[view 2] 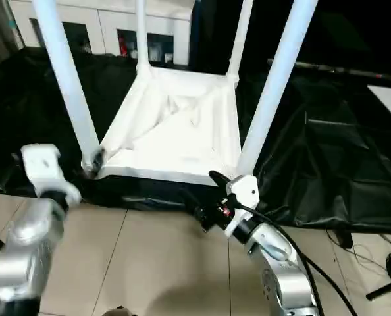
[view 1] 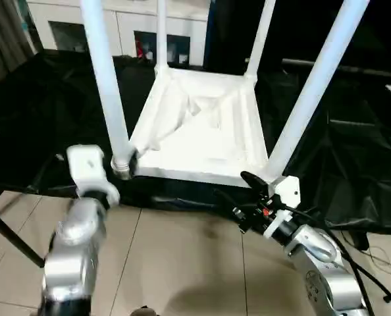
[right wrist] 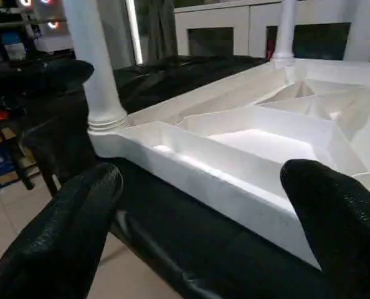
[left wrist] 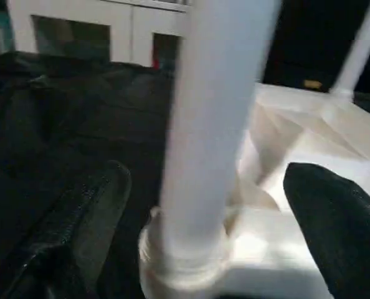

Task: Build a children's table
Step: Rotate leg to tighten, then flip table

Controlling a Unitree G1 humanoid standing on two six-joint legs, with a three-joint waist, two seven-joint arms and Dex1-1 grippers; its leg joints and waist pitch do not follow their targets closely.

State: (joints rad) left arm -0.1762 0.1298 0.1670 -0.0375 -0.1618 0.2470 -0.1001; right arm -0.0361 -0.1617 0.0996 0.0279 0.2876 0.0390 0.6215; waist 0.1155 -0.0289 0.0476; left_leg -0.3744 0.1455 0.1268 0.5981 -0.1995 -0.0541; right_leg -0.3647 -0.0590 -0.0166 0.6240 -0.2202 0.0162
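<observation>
The table top (view 1: 202, 131) lies upside down, ribs up, on a black cloth (view 1: 51, 112) over a stand, with all four legs (view 1: 106, 85) standing up from its corner sockets. My left gripper (left wrist: 203, 224) has its fingers (left wrist: 79, 218) spread wide on either side of the leg at the near left corner, not clamping it. My right gripper (right wrist: 203, 218) is spread wide too, empty, just before the top's near right corner. A white cabinet (view 1: 116, 26) stands behind.

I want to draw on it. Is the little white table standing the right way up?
No, upside down: the white plastic tabletop lies ribbed side up on black cloth, legs pointing up.
</observation>
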